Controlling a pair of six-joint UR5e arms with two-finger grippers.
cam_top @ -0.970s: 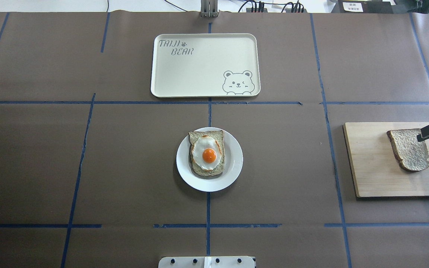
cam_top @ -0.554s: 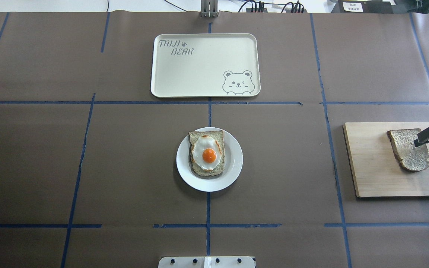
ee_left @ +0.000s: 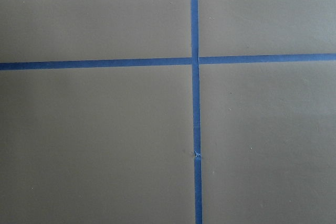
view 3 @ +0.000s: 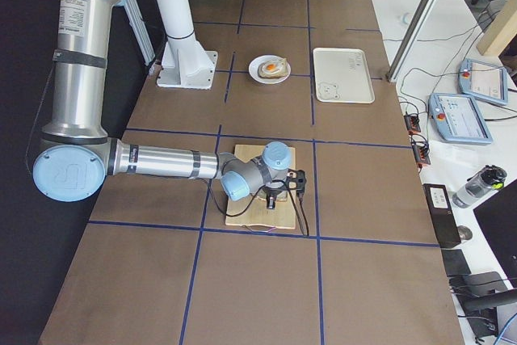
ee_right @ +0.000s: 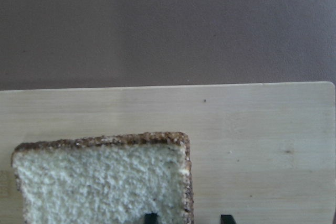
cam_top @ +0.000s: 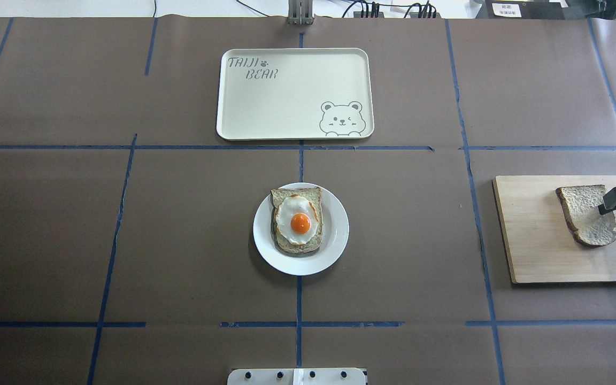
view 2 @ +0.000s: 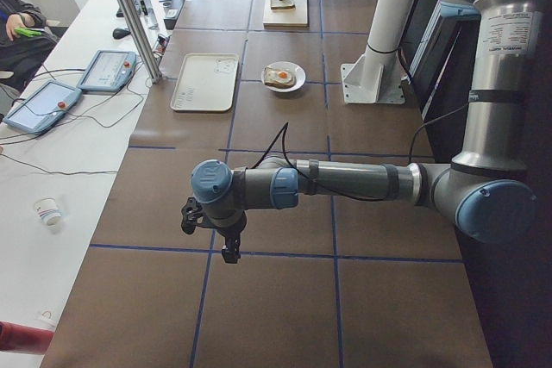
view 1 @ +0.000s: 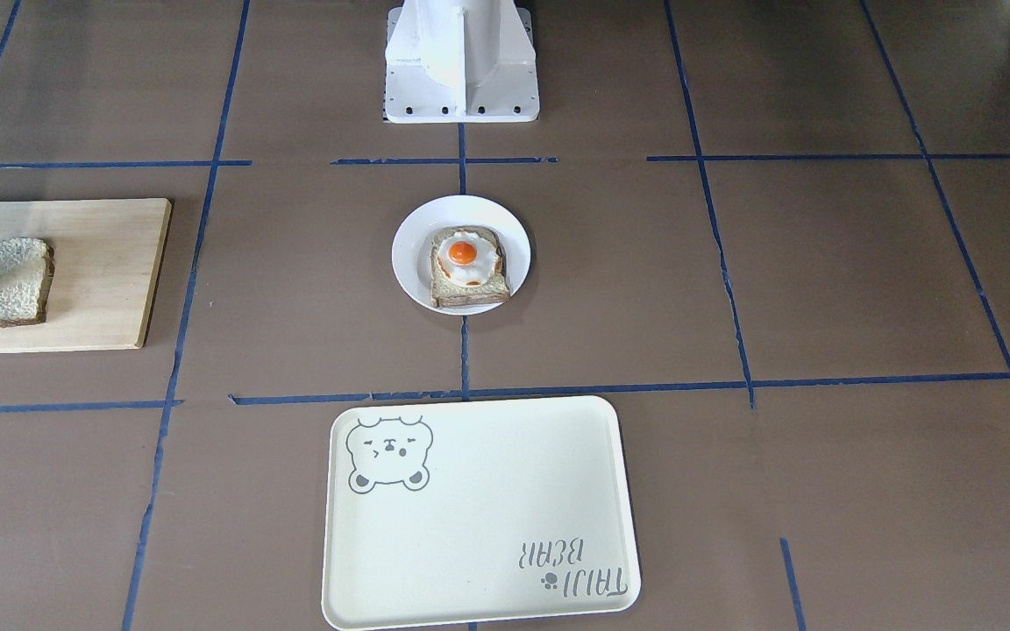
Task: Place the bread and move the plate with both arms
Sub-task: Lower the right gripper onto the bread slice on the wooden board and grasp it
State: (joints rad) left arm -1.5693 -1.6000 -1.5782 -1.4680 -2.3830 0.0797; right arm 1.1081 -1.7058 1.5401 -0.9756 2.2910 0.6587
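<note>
Right jaws shifted, astride bread (cam_top: 583,214) edge

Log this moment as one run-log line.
step: bread pickup | right gripper: open, straddling crust edge on board | left gripper: state unclear, far from plate | plate: untouched, holds egg toast

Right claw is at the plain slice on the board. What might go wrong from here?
1. The right claw straddles only the side crust of the bread, jaws apart. Such a shallow bite may tear the slice or let it slip.
2. The plate already carries an egg-topped slice. Bread set down off-centre could slide off the egg or overhang the rim.
</note>
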